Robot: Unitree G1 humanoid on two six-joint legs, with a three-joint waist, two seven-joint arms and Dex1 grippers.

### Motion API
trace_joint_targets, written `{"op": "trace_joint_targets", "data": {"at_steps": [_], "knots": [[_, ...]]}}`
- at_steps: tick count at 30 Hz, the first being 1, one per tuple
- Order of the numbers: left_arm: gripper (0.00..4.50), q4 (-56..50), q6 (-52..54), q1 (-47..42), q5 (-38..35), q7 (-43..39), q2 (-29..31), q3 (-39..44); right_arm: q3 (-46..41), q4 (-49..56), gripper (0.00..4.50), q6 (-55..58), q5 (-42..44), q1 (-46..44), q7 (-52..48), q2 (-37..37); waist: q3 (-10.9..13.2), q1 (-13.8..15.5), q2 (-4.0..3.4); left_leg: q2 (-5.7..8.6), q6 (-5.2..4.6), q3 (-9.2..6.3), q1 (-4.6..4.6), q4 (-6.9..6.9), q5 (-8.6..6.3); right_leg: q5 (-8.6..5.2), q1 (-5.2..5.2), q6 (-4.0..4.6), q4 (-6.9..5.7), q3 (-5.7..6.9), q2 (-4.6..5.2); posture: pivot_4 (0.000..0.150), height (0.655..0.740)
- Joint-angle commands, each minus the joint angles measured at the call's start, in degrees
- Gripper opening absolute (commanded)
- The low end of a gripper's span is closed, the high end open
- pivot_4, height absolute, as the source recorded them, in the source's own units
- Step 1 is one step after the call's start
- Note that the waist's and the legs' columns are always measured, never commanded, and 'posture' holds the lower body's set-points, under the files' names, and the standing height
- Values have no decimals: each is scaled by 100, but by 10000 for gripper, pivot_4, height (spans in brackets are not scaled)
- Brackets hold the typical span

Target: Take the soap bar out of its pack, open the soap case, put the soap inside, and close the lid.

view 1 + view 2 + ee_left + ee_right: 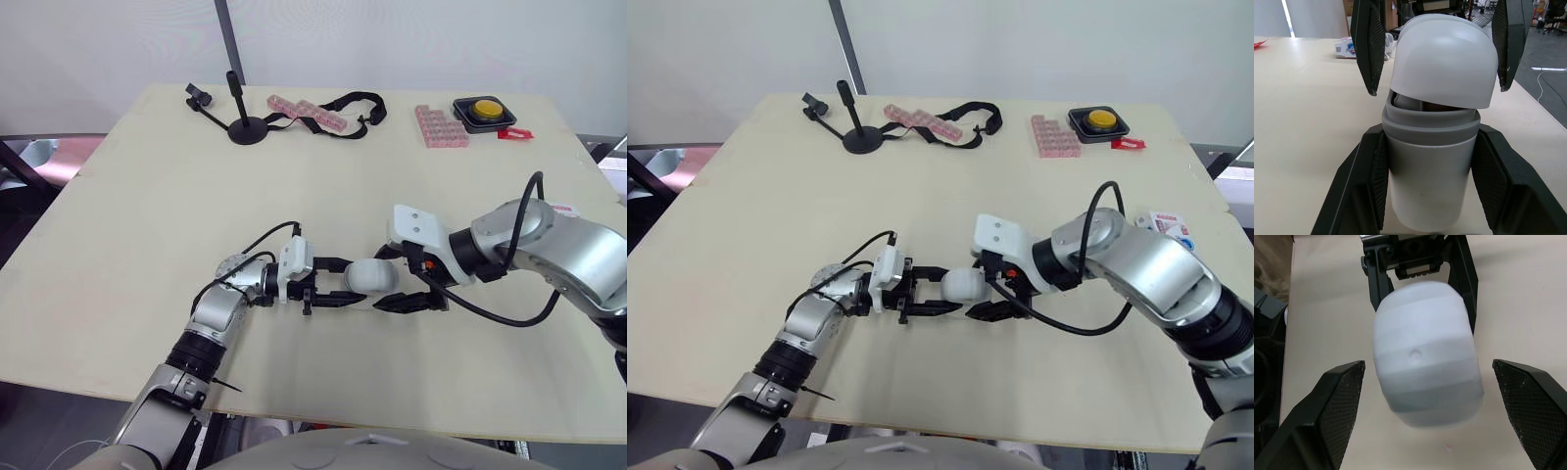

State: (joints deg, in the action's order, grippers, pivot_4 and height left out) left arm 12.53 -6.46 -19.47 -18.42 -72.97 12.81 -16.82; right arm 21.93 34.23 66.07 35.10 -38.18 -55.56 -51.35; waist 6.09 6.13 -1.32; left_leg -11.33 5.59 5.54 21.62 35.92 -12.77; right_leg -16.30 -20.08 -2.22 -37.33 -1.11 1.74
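Toward the near middle of the desk, a rounded white soap case is held upright between two pincers. The left pincer grips its grey base, fingers pressed on both sides. The right pincer is spread wide around the white lid, not touching it. That lid sits ajar, tilted. The soap pack lies at the desk's right edge.

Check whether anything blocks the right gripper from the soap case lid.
Nothing visible does. The right gripper stands open around the soap case, with bare gaps on both sides. The left gripper clamps the case by its base, and the lid sits ajar on top.
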Motion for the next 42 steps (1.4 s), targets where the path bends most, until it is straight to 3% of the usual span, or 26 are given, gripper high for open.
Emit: {"op": "trace_joint_targets", "data": {"at_steps": [1,16,42], "knots": [[18726,-101,10,23,11,1,23,-31,-230,108,44535,-37,57,-86,-97,-127,0,1,0,0,0,0,0,0,0,0,0,0,0,0,0,1500,7395],[18726,-104,7,28,19,-21,36,-40,-341,-103,44535,-272,-88,-61,-231,-422,0,3,0,0,0,0,0,0,0,0,0,0,0,0,0,1500,7395],[18726,-124,-2,63,50,17,38,-56,-261,-238,44535,-462,-229,-286,-265,-233,0,3,0,-1,0,0,0,0,0,0,0,0,-1,0,-1,1500,7395]]}}
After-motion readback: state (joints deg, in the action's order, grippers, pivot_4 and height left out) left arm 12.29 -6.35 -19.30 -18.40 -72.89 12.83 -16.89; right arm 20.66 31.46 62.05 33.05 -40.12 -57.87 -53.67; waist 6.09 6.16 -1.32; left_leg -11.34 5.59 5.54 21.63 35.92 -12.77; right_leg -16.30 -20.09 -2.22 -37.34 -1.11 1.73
